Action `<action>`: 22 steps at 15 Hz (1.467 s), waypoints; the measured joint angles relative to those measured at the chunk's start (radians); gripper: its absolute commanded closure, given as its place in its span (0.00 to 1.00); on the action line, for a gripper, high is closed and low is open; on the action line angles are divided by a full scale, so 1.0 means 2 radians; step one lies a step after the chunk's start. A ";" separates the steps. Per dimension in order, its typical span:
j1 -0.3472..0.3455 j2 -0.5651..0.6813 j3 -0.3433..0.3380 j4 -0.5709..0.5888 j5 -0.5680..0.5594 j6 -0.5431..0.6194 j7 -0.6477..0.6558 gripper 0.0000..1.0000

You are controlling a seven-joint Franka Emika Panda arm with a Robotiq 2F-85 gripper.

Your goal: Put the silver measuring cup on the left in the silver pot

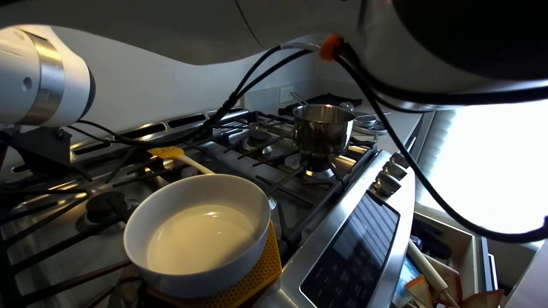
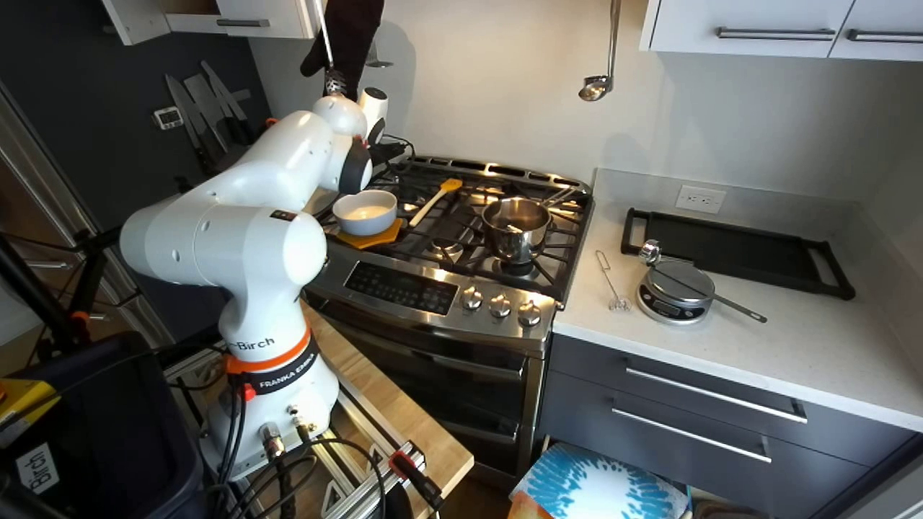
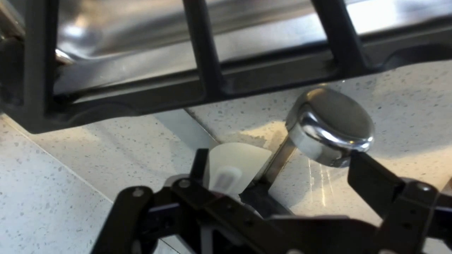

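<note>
Wrist view: the fingers of the gripper (image 3: 279, 157) are parted widely and nothing is seen to be clasped, presumably so that the thin handle of the silver measuring cup (image 3: 330, 127) can be straddled. The cup is set on a pale speckled counter (image 3: 49, 183), just beside the stove grate (image 3: 213, 84); it seems to be turned mouth down, since a flat base is shown. It is squat, mirror-bright and round-edged, and its handle is partly hidden beside a translucent spatula (image 3: 240, 162). Whether the cup is touched by the fingertip overlapping it cannot be told. In an exterior view, the silver pot (image 1: 323, 134) is stood mouth up on the right of the stove (image 1: 351, 252), so it can probably be filled from above; a white bowl (image 1: 197, 239) is rested on an orange trivet (image 1: 257, 273), likely for steadiness. In an exterior view, the arm (image 2: 231, 249) is stretched to the far left, where the cup is judged to lie; the pot's handle, shown in both exterior views, is pointed to the far right, perhaps out of the way, and a long-handled utensil (image 2: 739, 308) is laid across a scale (image 2: 670, 308).
</note>
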 measured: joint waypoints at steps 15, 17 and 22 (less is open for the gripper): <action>0.009 -0.005 0.009 -0.025 0.008 0.109 0.025 0.00; 0.008 -0.007 0.014 -0.034 0.012 0.103 0.028 0.00; -0.003 -0.007 0.024 -0.057 0.028 0.082 0.030 0.00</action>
